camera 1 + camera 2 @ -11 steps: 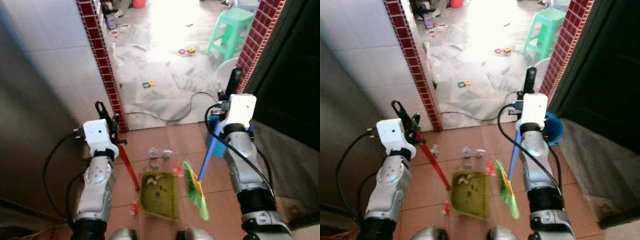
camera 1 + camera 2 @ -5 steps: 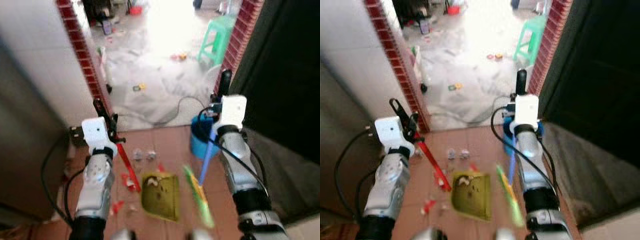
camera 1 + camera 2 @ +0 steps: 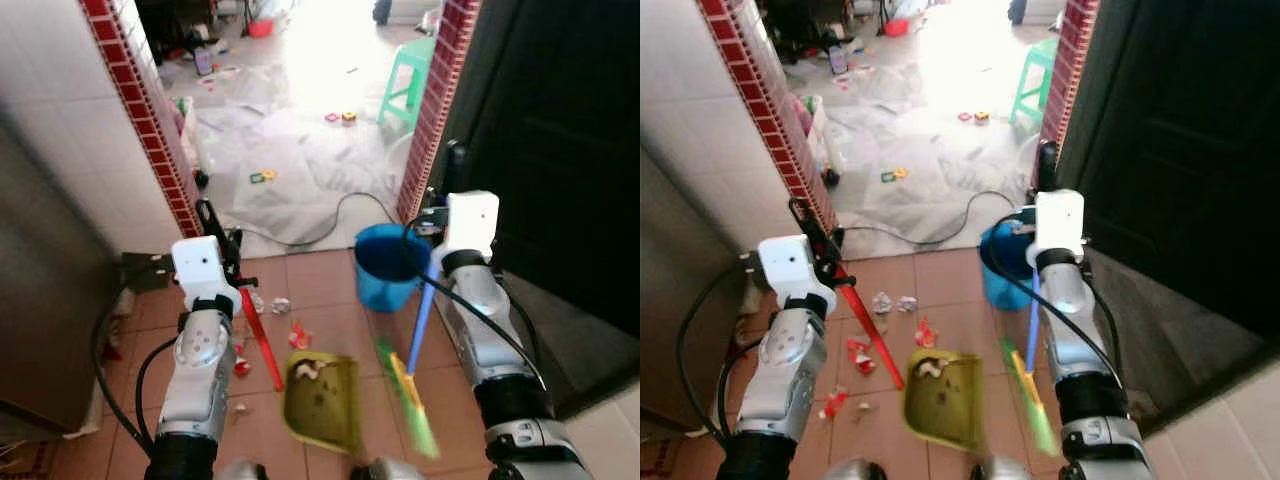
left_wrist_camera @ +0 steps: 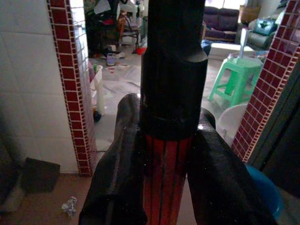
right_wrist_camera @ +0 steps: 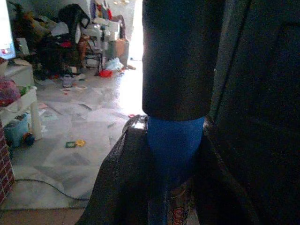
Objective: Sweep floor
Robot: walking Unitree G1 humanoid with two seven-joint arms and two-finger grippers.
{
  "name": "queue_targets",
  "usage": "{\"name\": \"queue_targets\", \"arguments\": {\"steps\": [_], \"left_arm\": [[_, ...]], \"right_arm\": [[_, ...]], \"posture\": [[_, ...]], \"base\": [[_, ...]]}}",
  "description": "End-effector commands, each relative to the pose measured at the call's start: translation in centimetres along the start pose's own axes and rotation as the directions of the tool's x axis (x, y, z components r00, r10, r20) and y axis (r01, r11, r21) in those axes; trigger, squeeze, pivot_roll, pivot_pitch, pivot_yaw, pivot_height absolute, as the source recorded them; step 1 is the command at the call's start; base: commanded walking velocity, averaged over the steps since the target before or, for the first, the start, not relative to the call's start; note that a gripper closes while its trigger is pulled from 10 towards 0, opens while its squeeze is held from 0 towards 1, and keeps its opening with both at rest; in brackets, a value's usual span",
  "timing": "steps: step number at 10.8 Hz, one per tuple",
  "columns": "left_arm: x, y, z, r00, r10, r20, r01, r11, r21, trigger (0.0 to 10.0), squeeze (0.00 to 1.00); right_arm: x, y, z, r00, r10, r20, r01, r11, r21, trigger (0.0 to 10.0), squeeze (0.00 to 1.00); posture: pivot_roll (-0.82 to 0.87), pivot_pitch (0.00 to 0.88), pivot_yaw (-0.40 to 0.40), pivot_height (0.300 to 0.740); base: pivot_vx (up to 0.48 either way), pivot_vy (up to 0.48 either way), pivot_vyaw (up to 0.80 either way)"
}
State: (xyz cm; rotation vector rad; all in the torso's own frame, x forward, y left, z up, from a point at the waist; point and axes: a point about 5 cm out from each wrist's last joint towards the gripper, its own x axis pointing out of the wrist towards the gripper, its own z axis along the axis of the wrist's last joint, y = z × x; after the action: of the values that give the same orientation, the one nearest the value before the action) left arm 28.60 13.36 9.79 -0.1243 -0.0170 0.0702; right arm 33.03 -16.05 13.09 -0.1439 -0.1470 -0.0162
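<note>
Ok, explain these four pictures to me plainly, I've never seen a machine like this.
It is a walking humanoid robot. Two pictures come from its head, looking down at its silver arms; two come from wrist cameras looking along each gripper's black fingers. The left gripper is shut on the red handle of a green dustpan holding some scraps. The right gripper is shut on the blue handle of a green broom. Paper scraps lie on the tiled floor, beside a blue bucket.
</note>
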Motion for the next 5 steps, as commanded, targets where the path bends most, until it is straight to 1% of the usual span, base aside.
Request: {"name": "queue_targets", "arguments": {"steps": [1,3,5], "left_arm": [[0.16,-0.55,0.97,0.998,0.017,0.057,-0.014,0.999,-0.046,10.0,0.00],[0.35,-0.53,1.18,0.997,0.029,0.068,-0.026,0.998,-0.052,10.0,0.00],[0.43,-0.53,1.87,0.995,0.042,0.087,-0.037,0.998,-0.056,10.0,0.00]], "right_arm": [[0.57,0.32,1.25,0.999,0.008,0.053,-0.008,1.000,0.003,10.0,0.00],[0.44,0.42,1.12,0.999,0.012,0.049,-0.012,1.000,0.001,10.0,0.00],[0.45,-0.09,0.94,0.999,-0.001,0.043,0.001,1.000,-0.005,10.0,0.00]], "posture": [[-0.10,0.000,0.033,0.740],[-0.10,0.000,0.034,0.740],[-0.10,0.000,0.024,0.740]], "base": [[0.000,0.000,0.00],[0.000,0.000,0.00],[0.000,0.000,0.00]]}}
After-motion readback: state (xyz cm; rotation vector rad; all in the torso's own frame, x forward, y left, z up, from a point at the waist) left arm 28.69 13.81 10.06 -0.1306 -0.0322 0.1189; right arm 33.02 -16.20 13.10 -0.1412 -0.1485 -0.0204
